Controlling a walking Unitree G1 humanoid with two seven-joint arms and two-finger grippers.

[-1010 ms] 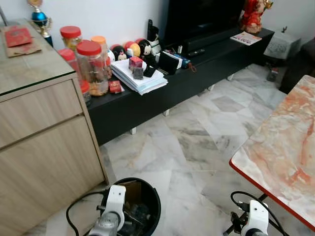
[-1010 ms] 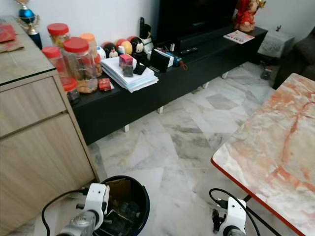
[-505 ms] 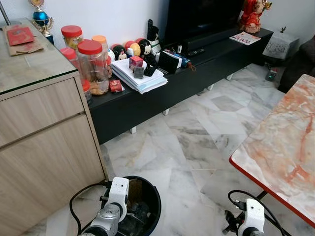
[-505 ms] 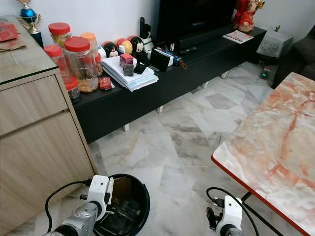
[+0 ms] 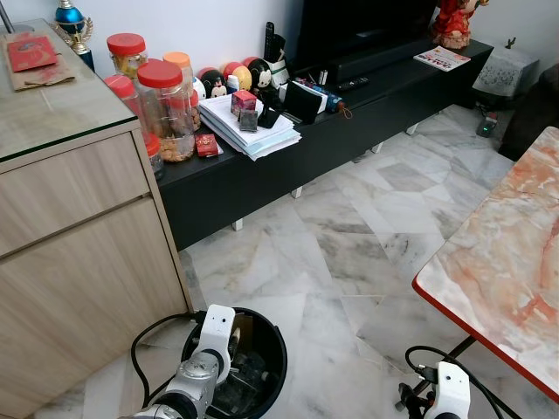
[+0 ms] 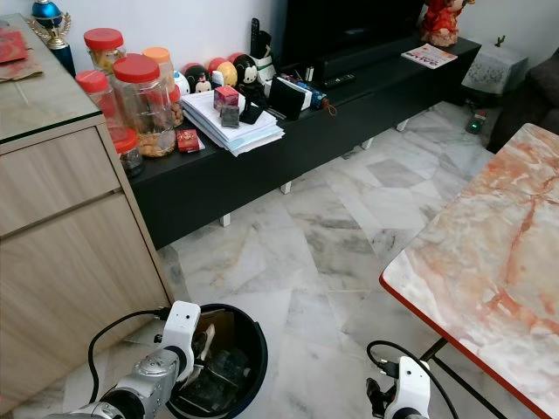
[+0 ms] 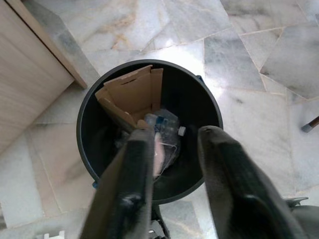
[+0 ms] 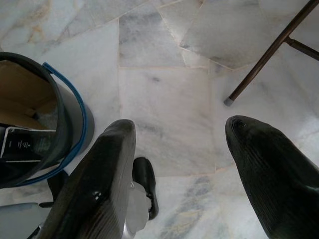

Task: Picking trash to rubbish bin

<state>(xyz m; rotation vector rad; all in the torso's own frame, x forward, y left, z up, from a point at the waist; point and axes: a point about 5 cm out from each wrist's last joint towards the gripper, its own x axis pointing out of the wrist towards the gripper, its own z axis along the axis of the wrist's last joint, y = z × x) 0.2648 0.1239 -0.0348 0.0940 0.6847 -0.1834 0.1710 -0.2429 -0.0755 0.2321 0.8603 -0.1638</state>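
Observation:
A round black rubbish bin (image 5: 265, 316) stands on the marble floor beside the wooden cabinet. In the left wrist view the bin (image 7: 198, 97) holds folded cardboard (image 7: 133, 91) and a clear plastic bottle (image 7: 165, 125). My left gripper (image 7: 175, 135) hangs open right above the bin's mouth, with nothing between its fingers. My left wrist (image 5: 215, 333) shows at the bin's near left rim. My right gripper (image 8: 179, 130) is open and empty, low over the bare floor to the right of the bin (image 8: 75, 124).
The wooden cabinet (image 5: 79, 236) stands close on the left. A low black console (image 5: 349, 113) with jars and papers runs along the far wall. A red-edged marble table (image 5: 507, 262) juts in at the right, its leg (image 8: 264, 59) near my right gripper. Open floor (image 5: 349, 253) lies ahead.
The view has shifted a little, so the camera moved. My left wrist has edged slightly forward over the bin. Both grippers stay open and empty.

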